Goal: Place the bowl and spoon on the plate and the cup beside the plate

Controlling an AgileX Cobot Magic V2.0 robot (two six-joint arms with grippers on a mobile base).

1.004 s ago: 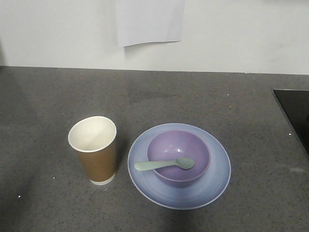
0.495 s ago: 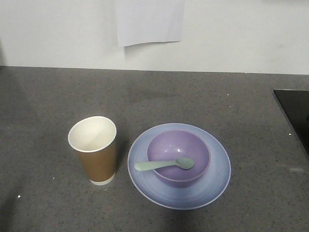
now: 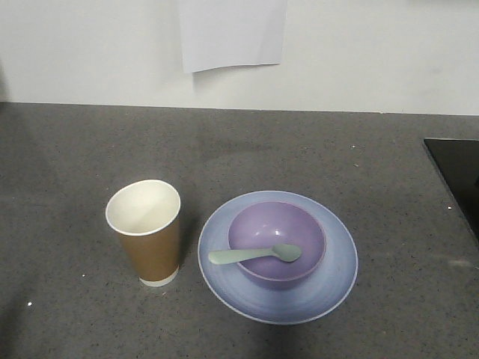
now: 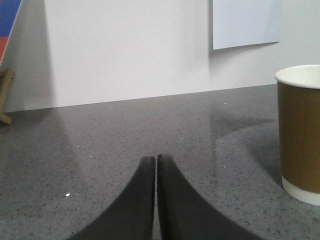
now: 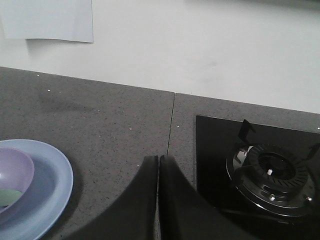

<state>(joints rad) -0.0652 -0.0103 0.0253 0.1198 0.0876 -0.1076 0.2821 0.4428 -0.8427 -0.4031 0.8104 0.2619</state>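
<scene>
Nothing has shifted since the earlier frames; all items sit as before.

Front view: plate [image 3: 278, 256] on grey counter [image 3: 75, 149]. Bowl [image 3: 277, 244] sits in the plate's middle. Spoon [image 3: 254, 255] lies across the bowl, scoop inside, handle over the rim toward the cup [image 3: 146, 231]. Cup stands upright just left of the plate, apart from it. Paper sheet [image 3: 233, 33] on wall behind.

Left wrist view: left gripper [image 4: 156, 162] clenched, holding nothing, above counter; cup at right edge.

Right wrist view: right gripper [image 5: 158, 162] clenched, nothing held. Plate and bowl at lower left; hob burner [image 5: 272, 171] to the right.
</scene>
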